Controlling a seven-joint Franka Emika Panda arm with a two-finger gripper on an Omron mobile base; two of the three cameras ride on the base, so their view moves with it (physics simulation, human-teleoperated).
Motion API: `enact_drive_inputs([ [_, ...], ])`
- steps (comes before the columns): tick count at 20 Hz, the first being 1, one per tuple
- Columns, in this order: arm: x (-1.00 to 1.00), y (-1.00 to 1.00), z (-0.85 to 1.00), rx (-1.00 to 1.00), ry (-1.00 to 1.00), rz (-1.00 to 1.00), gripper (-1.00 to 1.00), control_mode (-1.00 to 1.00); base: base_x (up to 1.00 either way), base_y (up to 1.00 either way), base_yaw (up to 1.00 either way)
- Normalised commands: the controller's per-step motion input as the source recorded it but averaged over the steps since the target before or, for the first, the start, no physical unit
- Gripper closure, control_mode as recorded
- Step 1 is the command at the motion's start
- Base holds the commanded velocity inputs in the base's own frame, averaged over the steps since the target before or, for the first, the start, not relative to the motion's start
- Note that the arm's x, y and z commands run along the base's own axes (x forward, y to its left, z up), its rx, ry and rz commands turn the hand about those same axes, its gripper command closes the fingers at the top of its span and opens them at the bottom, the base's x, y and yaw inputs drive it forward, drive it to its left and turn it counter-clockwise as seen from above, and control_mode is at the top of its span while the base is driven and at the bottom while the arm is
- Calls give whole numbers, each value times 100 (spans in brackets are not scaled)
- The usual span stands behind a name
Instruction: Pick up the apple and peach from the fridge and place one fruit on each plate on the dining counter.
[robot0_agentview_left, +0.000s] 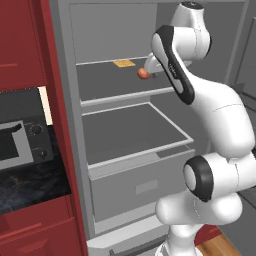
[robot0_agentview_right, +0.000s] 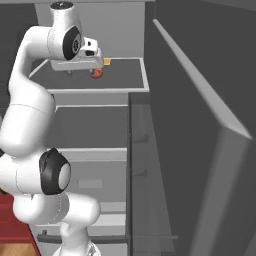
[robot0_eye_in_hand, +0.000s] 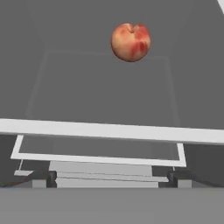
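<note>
Reaching into the fridge (robot0_agentview_left: 70, 125), I see the peach (robot0_eye_in_hand: 131, 42) ahead of my jaws (robot0_agentview_right: 82, 67), deeper on its upper shelf (robot0_eye_in_hand: 105, 87). Jaws stand fully open and empty; the round fruit has no long axis.

Dark red cabinets (robot0_agentview_left: 22, 45), wooden floor (robot0_agentview_left: 220, 246)

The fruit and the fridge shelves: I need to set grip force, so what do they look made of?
The fruit looks like a peach: matte orange-yellow skin with red blotches and a stem dimple, probably soft flesh, though this is a render. The shelves look like flat matte grey panels with pale rims, perhaps plastic or tinted glass; no gloss shows, but the upper panel is partly see-through. The gripper is open above the top shelf.
</note>
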Motion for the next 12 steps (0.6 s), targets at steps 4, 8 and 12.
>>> enact_drive_inputs([
  [4,75,13,-11,0,3,0,-100,-100,0,0,0],
  [8,100,41,-7,0,11,-3,-100,-100,0,0,0],
  [12,91,24,-6,0,9,-3,-100,-100,0,0,0],
])
